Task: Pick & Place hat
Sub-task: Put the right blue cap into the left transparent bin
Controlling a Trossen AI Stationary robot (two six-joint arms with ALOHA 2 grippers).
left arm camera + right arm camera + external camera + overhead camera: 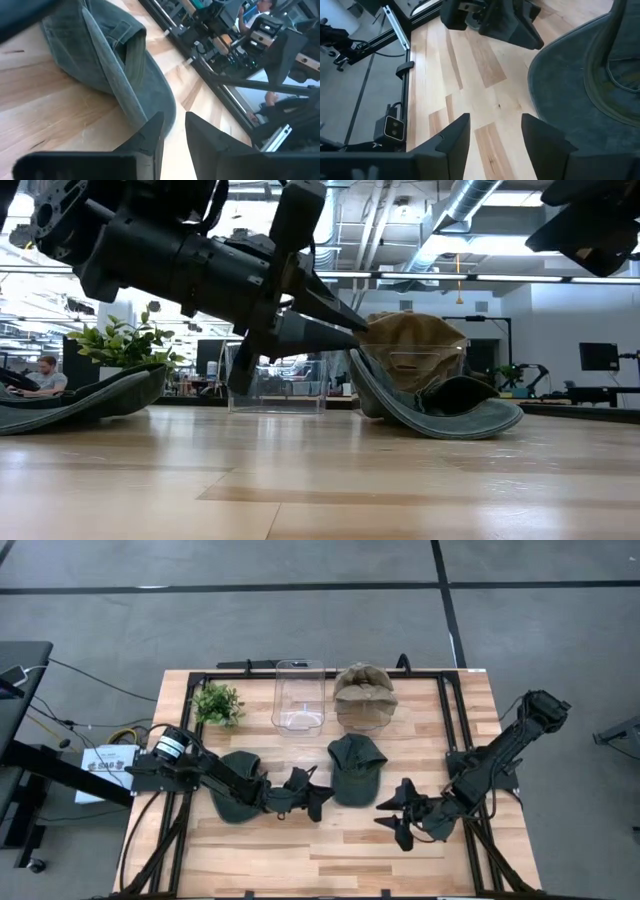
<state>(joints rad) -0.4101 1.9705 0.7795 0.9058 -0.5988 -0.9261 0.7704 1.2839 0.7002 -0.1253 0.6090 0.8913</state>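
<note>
Here, a dark green cap [355, 768] lies flat on the wooden table [330, 850], roughly at its centre, crown toward the far edge and brim pointing toward the near edge, so its long axis runs far-to-near. The left gripper [313, 794] sits just beside the cap's left side, close to the brim; the left wrist view shows its two dark fingers [150, 137] parted with nothing between them, and the brim [150, 85] just ahead. The right gripper [398, 815] hovers off the cap's near-right side, a little farther away — its fingers [455, 137] are spread and empty too, with bare wood between them and the green brim [560, 90] ahead and to one side. So the cap lies between the two grippers, and the left one appears nearer to it; my judgement is that a grasp of the brim edge would come most readily from the left arm. A second green cap [234, 785] lies toward the table's left edge, partly under the left arm. Along the far edge, from left to right, stand a small potted plant [217, 703], an empty clear plastic bin [299, 695], and a second clear bin [365, 718] holding a tan hat [364, 685]. Which bin the centre cap is meant for cannot be told, though the empty one seems likely.
</note>
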